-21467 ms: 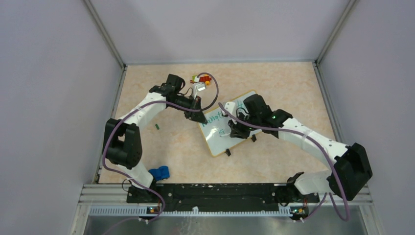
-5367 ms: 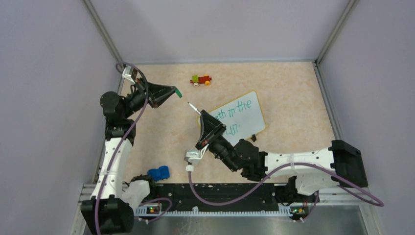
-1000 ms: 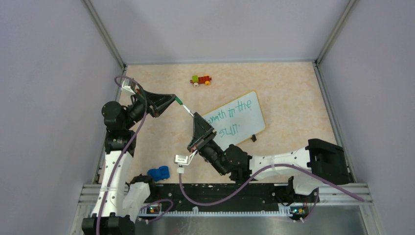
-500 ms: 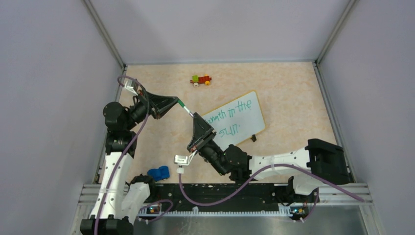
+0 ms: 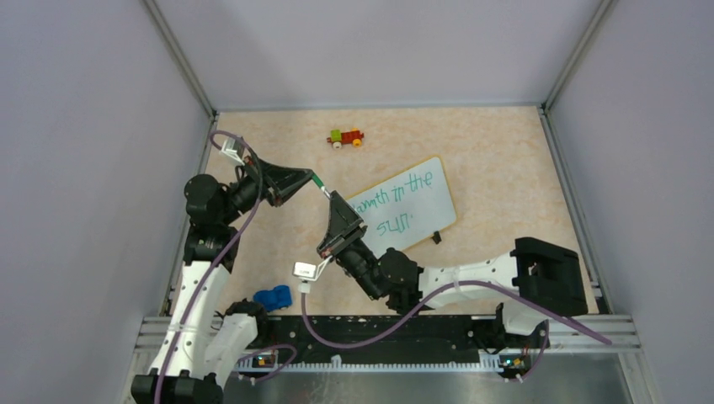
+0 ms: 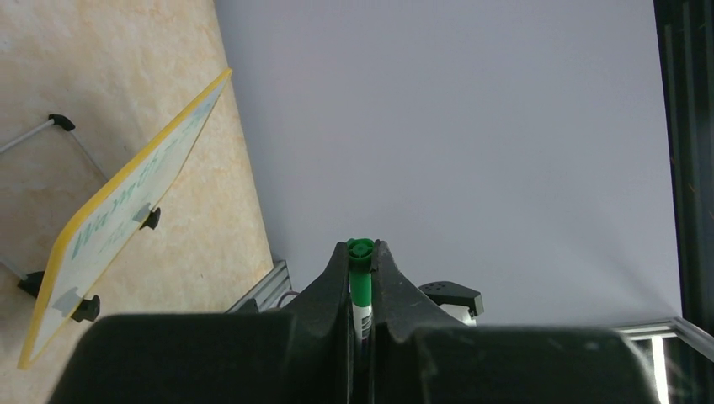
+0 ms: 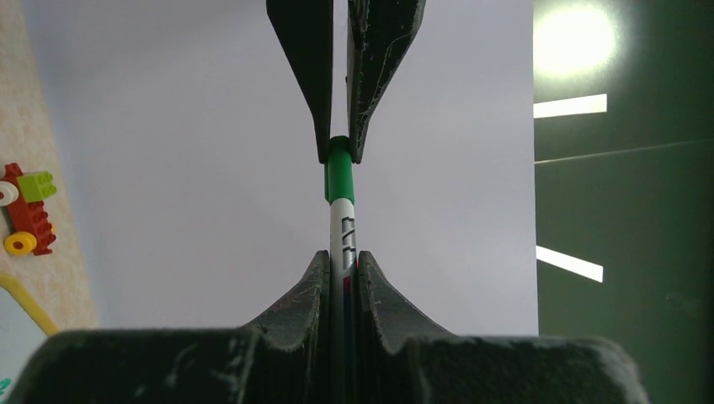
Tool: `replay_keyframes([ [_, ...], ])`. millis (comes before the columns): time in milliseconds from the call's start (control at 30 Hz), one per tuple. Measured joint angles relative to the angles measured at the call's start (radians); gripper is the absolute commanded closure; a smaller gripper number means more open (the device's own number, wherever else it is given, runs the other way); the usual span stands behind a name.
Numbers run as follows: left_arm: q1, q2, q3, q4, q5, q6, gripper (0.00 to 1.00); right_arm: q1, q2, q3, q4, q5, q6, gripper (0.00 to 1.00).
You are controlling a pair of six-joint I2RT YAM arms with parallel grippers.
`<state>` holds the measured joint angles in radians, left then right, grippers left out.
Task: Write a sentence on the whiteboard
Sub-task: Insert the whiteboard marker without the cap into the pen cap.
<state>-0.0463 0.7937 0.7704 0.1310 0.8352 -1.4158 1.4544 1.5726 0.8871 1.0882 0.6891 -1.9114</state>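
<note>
With our left claw [image 5: 311, 177] clamped on the cap [image 6: 361, 278] and our right claw [image 5: 333, 196] on the marker [image 7: 341, 227], beside the whiteboard [image 5: 431, 210] resting on the bench [image 5: 505, 168], we risk a skewed push jamming the cap.

two arms, the left arm [image 5: 195, 295] and the right arm [image 5: 467, 278], share one tabletop [image 5: 505, 160], carrying two end effectors, the left end effector [image 5: 310, 178] and the right end effector [image 5: 333, 199]. also counted: one marker [image 5: 323, 189] with one green cap [image 5: 317, 180], one whiteboard [image 5: 434, 210] bearing one sentence [image 5: 402, 192] in two green lines, one brick toy [image 5: 346, 137] and one blue toy [image 5: 273, 297].
</note>
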Motion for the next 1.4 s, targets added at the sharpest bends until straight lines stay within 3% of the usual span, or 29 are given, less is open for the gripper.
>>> replay_keyframes([
  [1400,-0.072,0.037,-0.026,0.071,-0.205,0.089,1.00,-0.089,0.108,0.050,0.085,-0.043,-0.105,1.00],
])
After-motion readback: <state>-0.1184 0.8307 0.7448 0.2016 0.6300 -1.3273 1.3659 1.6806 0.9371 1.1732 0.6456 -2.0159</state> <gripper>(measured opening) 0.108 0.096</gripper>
